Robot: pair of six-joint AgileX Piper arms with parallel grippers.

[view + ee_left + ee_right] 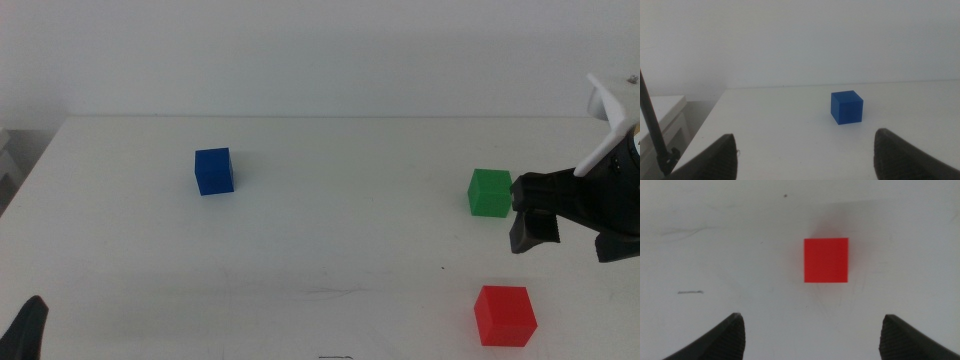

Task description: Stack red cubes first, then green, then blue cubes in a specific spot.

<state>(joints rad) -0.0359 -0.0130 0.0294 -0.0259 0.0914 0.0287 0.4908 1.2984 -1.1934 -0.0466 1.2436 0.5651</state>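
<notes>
Right gripper [535,215] enters from the right edge of the middle view, mid-height, jaws spread wide and holding nothing. In that view its dark fingertips sit just right of the green cube [490,192]; they hang higher than it, not touching it. The right wrist view looks straight down between the parted jaws [810,335] at the red cube [826,260], which sits free on the white table [715,255], apart from both jaws.

Left gripper [25,328] waits at the bottom-left corner of the middle view, only a dark tip showing. Its wrist view shows the jaws [805,155] wide apart, nothing held.

Near to far in the middle view: red cube [505,315] lower right, flat on the table [330,230]. Green cube right of centre, above the red one and well apart from it. Blue cube [213,171] upper left of centre, alone, well apart from both others. The left wrist view shows the blue cube [846,107] ahead of the left jaws, untouched. No cube is stacked on another. No containers.
</notes>
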